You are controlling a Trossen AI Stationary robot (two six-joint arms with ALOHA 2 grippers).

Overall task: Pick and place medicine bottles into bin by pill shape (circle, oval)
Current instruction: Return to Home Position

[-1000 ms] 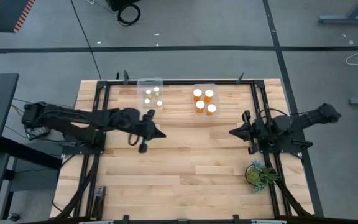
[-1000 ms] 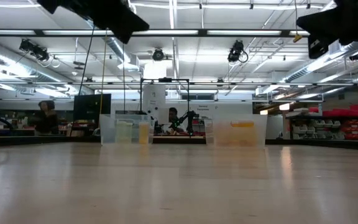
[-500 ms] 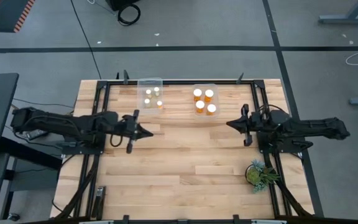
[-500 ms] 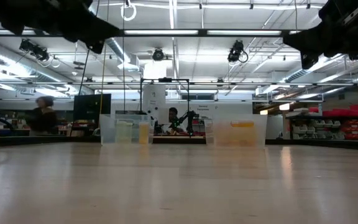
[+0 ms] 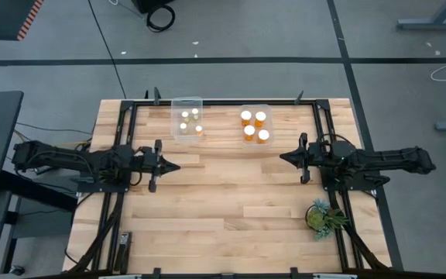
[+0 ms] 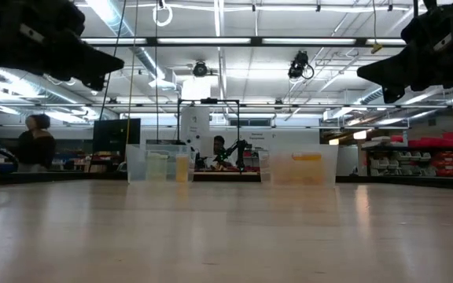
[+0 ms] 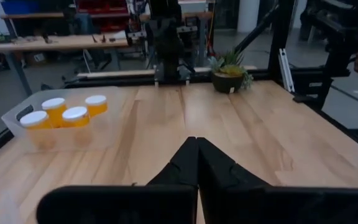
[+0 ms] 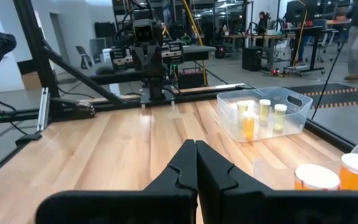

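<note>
Several narrow amber bottles with white caps stand upright in the clear left bin at the table's far edge. Several wider amber bottles stand in the clear right bin. My left gripper is shut and empty above the table's left-middle, pointing toward the right edge. My right gripper is shut and empty above the right-middle, pointing toward the left edge. The left wrist view shows its shut fingers and the wider bottles. The right wrist view shows its shut fingers and the narrow bottles.
A small green potted plant stands near the table's right front corner. A black frame runs along the table's sides. Bare wood lies between the two grippers. A person stands in the room beyond the table.
My left gripper has drawn back toward the table's left edge, away from the left bin, staying shut. My right gripper has shifted a little toward the far edge as its arm straightened. The person in the background has walked on.
</note>
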